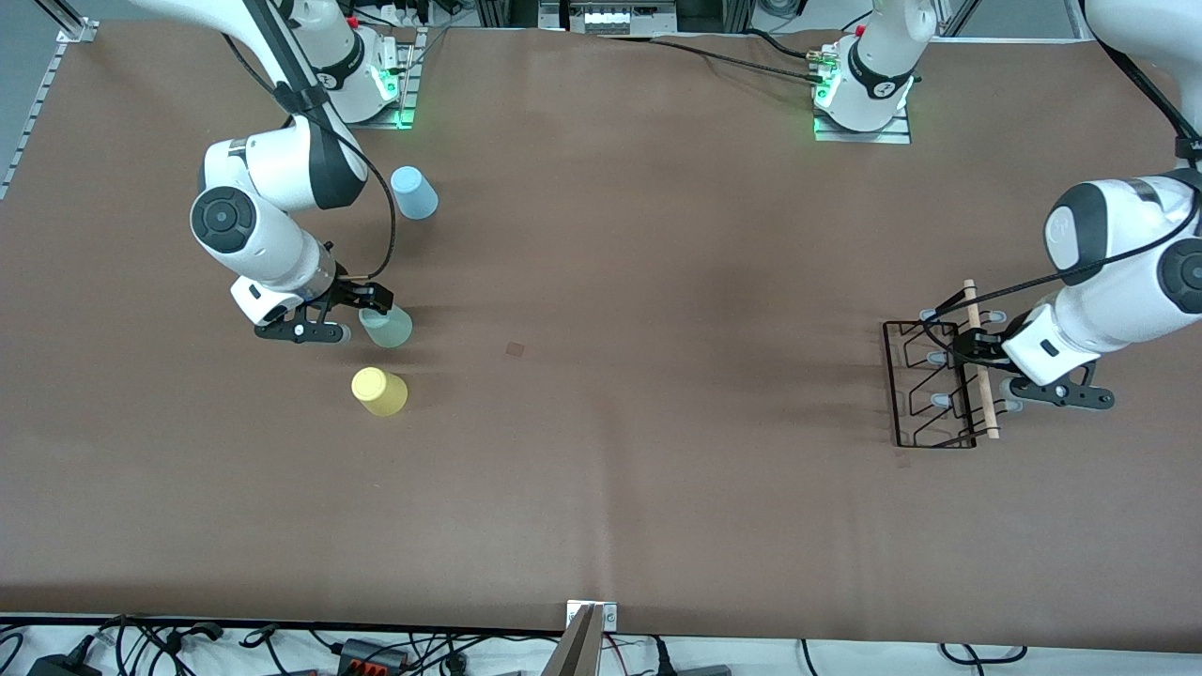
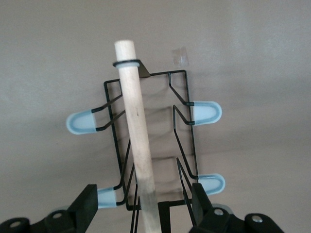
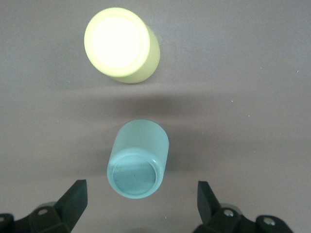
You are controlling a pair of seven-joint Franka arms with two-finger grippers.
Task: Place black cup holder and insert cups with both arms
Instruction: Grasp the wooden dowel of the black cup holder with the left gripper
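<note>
Right arm's end of the table first: right pincer (image 1: 349, 317) hangs low at the pale green cup (image 1: 386, 327), jaws spread wide, nothing held. In the right wrist view the green cup (image 3: 138, 159) stands between the two fingers (image 3: 74, 200) with a gap on each side, so it looks lined up for a straight close. Yellow cup (image 1: 379, 391) sits on the table nearer the front camera than the green one; light blue cup (image 1: 413, 192) sits farther from it, toward the right arm's base. All three cups are well apart from the rack.

Left arm's end: black cup holder (image 1: 930, 385) stands upright on the table, wooden rod handle (image 1: 979, 361) running away from the front camera. Left pincer (image 1: 988, 360) is down over the rod, jaws astride it and released; in the left wrist view the rod (image 2: 138, 141) passes between the fingers (image 2: 89, 203), no contact visible. Rod's long axis runs crosswise to the closing direction, which suits a pinch. Left arm is nearer the holder, right arm nearer the cups.
</note>
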